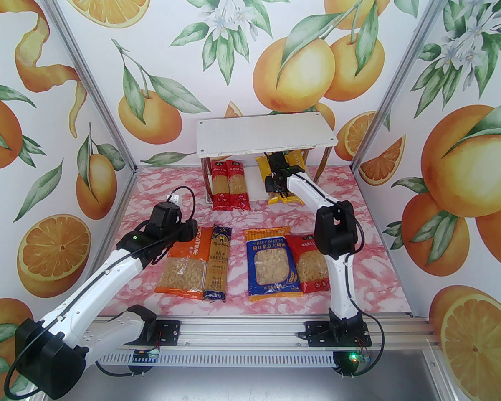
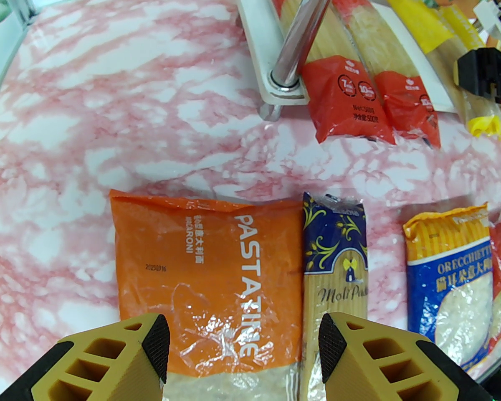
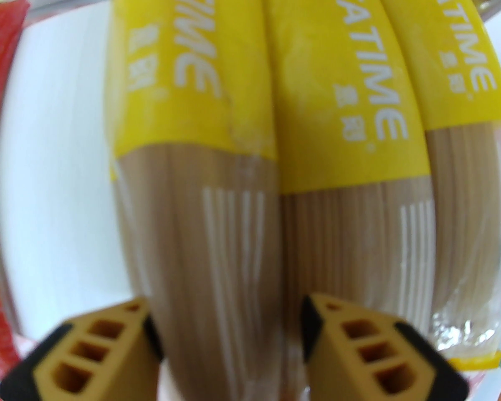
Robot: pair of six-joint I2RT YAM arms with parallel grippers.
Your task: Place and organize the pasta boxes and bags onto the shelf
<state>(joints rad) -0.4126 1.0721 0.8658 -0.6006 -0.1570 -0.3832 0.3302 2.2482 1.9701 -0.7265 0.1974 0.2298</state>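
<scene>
right jaws spread over the yellow spaghetti

here's the shelf (image 1: 265, 136) at the back of the pink marble table (image 1: 158, 190), and its top board hides the far ends of everything beneath it. on the lower board (image 1: 256, 184), two red spaghetti packs (image 1: 229, 184) lie side by side on the left. three yellow pastatime packs (image 3: 317, 98) lie abreast on the right, near ends poking past the board's front edge.

the right gripper (image 3: 229, 320) is right there, jaws spread wide with the leftmost yellow pack's near end between them. the wrist picture is blurred, so whether either pad touches the wrap i can't say. the pack lies flat with its neighbours.

over to the left gripper (image 2: 244, 341): it hovers with jaws well apart and empty above the orange bag (image 2: 208, 274) and the dark blue spaghetti pack (image 2: 334, 265), which lie touching on the table.

further right, the blue bag (image 1: 271, 265) and the red bag (image 1: 311, 267) lie edge to edge. which one overlaps the other is hard to make out, and the left wrist view cuts the red one off at its right edge.
</scene>
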